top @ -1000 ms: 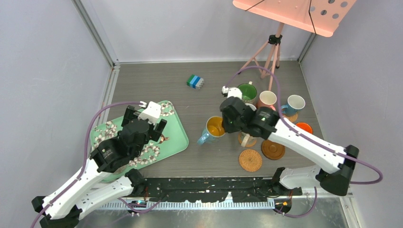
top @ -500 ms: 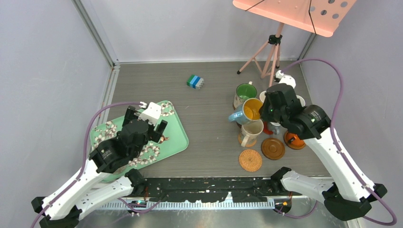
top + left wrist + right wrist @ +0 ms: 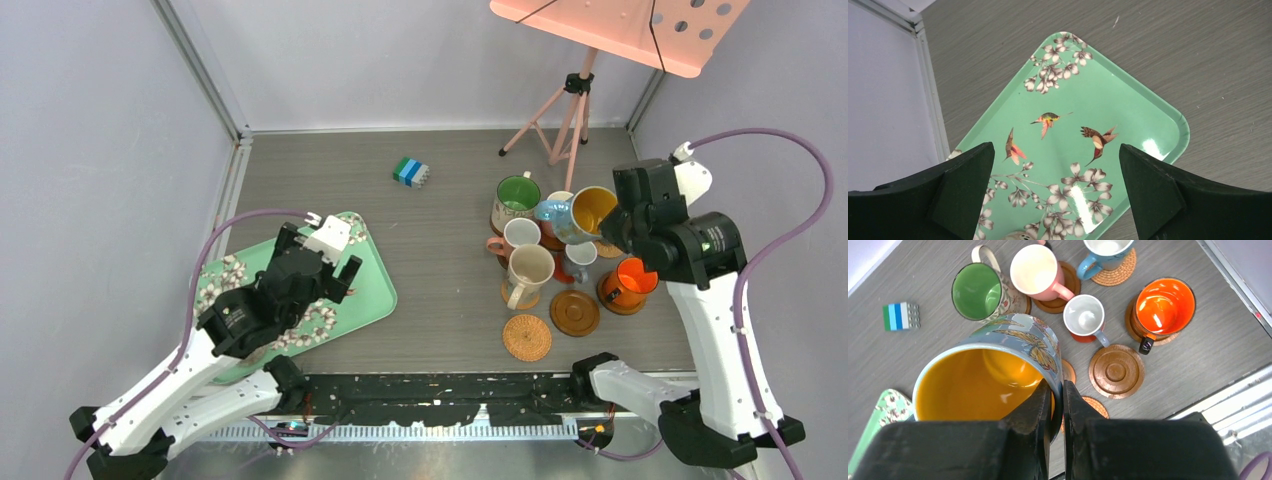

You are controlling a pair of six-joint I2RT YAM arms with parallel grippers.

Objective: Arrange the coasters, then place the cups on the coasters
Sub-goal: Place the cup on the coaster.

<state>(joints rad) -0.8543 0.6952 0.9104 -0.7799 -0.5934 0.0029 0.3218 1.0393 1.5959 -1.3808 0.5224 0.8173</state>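
Right gripper (image 3: 1053, 405): fingers clamped on the rim of the blue mug with yellow inside (image 3: 580, 213), held tilted in the air above the cluster of mugs at the table's right. Below it: green-inside mug (image 3: 979, 291), pink mug (image 3: 1035, 271), small white mug (image 3: 1084, 315), orange-inside mug (image 3: 1161, 306). Brown wooden coaster (image 3: 1116, 371) and wicker coaster (image 3: 527, 337) lie bare. Left gripper (image 3: 1055, 192): fingers wide apart, empty, above the green floral tray (image 3: 1128, 112).

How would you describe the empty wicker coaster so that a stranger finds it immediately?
Start from the crowd of cups on the table's right half. At its near edge lie two bare coasters side by side. The wicker coaster is the left one, pale and woven, while the dark wooden coaster is smooth.
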